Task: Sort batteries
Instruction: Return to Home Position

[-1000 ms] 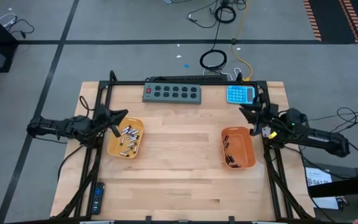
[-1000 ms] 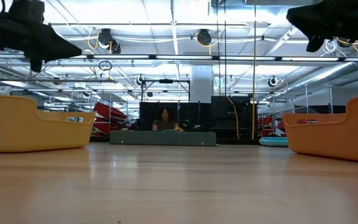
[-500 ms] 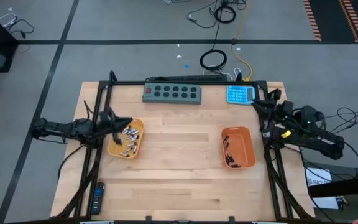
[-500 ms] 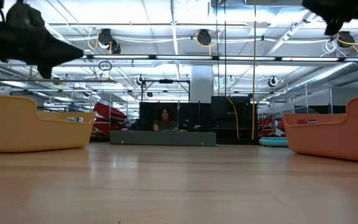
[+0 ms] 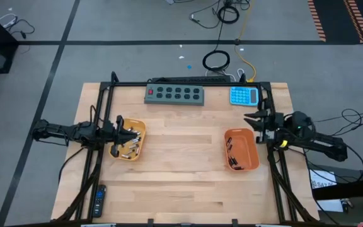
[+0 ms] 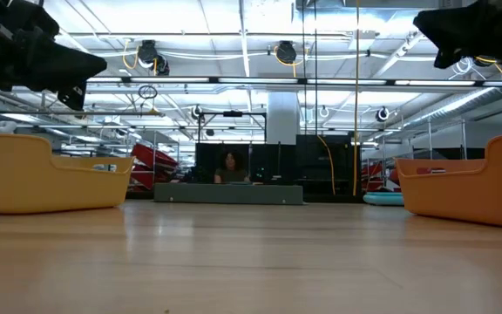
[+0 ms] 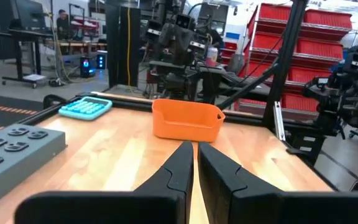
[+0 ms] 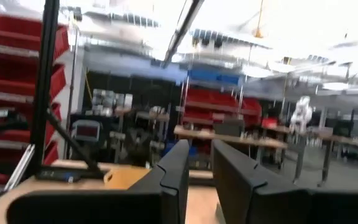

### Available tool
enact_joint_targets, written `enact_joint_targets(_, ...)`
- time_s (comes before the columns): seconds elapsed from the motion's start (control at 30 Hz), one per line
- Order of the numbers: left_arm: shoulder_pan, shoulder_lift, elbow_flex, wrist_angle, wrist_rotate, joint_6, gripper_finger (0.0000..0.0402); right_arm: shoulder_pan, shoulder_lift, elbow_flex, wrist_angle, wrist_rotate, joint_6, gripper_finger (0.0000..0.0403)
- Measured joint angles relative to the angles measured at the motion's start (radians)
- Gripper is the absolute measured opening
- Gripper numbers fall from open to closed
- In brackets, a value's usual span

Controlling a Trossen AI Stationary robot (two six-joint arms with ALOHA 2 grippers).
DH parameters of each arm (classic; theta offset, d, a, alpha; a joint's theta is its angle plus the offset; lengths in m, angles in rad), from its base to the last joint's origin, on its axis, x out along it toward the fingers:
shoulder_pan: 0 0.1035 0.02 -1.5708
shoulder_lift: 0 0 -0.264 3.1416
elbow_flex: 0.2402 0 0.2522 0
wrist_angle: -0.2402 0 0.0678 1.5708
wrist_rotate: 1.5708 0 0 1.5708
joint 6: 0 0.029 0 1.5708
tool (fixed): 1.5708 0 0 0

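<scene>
Silvery-white batteries (image 5: 130, 145) lie in the yellow-orange tray (image 5: 115, 152) on the table's left. Small dark batteries (image 5: 231, 157) lie in the orange tray (image 5: 255, 161) on the right. My left gripper (image 5: 130, 130) hovers above the left tray, fingers shut and holding nothing (image 7: 195, 163). My right gripper (image 5: 249, 120) hangs in the air just beyond the right tray's far right corner, fingers a little apart and holding nothing (image 8: 200, 163). In the low view both grippers (image 6: 94, 65) (image 6: 425, 24) are well above the trays (image 6: 42, 174) (image 6: 469, 187).
A grey power strip (image 5: 174, 94) and a blue calculator (image 5: 244, 96) lie along the far edge. A black remote control (image 5: 99, 200) lies at the near left corner. Bare wood (image 5: 181, 151) lies between the trays. A black frame runs down both table sides.
My right gripper swung away toward the far right corner of the table, then came back toward the orange tray's far right corner. My left gripper moved a little toward the near edge, farther over the left tray. The batteries and both trays stayed put.
</scene>
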Motion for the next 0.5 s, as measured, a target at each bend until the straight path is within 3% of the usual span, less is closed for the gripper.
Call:
enact_joint_targets(0.2,0.0,0.0,0.0,0.0,-0.017,0.106,0.0033,0.0,0.0,-0.115,0.237,0.068,0.0,0.0059)
enact_joint_targets(0.3,0.0,0.0,-0.001,0.0,-0.024,0.149,0.0033,0.0,0.004,-0.118,0.227,0.186,0.005,0.0059)
enact_joint_targets(0.5,0.0,0.0,-0.001,0.0,-0.027,0.092,0.0033,0.0,0.005,-0.119,0.113,0.377,0.031,0.0059)
